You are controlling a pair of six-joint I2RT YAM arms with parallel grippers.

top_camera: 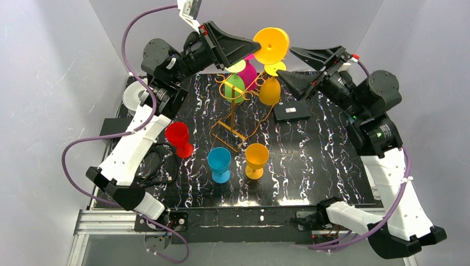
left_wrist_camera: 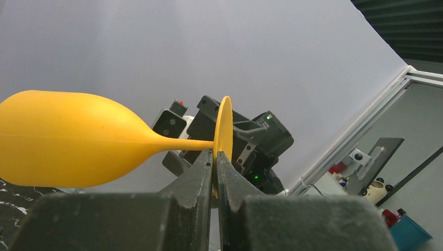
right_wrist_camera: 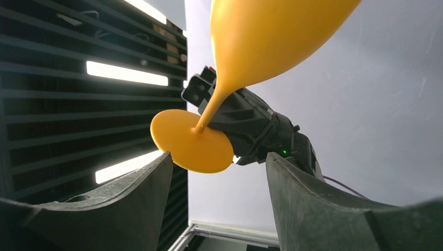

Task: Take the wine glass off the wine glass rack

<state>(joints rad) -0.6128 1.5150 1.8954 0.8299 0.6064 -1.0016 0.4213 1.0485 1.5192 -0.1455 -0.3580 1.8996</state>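
Observation:
The wine glass rack (top_camera: pixel 237 113) is a golden wire stand at the back middle of the table; a green glass (top_camera: pixel 234 87) and a magenta glass (top_camera: pixel 248 75) hang on it. My left gripper (top_camera: pixel 253 49) is shut on the round foot of a yellow-orange wine glass (top_camera: pixel 271 45) and holds it high above the rack. In the left wrist view the fingers (left_wrist_camera: pixel 215 152) pinch the foot edge-on and the bowl (left_wrist_camera: pixel 62 138) points left, with no wire round the stem. My right gripper (top_camera: pixel 285 63) is open beside it; the glass (right_wrist_camera: pixel 271 36) hangs over its fingers (right_wrist_camera: pixel 219 157).
A red glass (top_camera: pixel 178 136), a blue glass (top_camera: pixel 219 162) and an orange glass (top_camera: pixel 256 158) stand upright on the black marbled table in front of the rack. A flat black box (top_camera: pixel 292 112) lies right of the rack. A white round object (top_camera: pixel 132 95) sits at the left edge.

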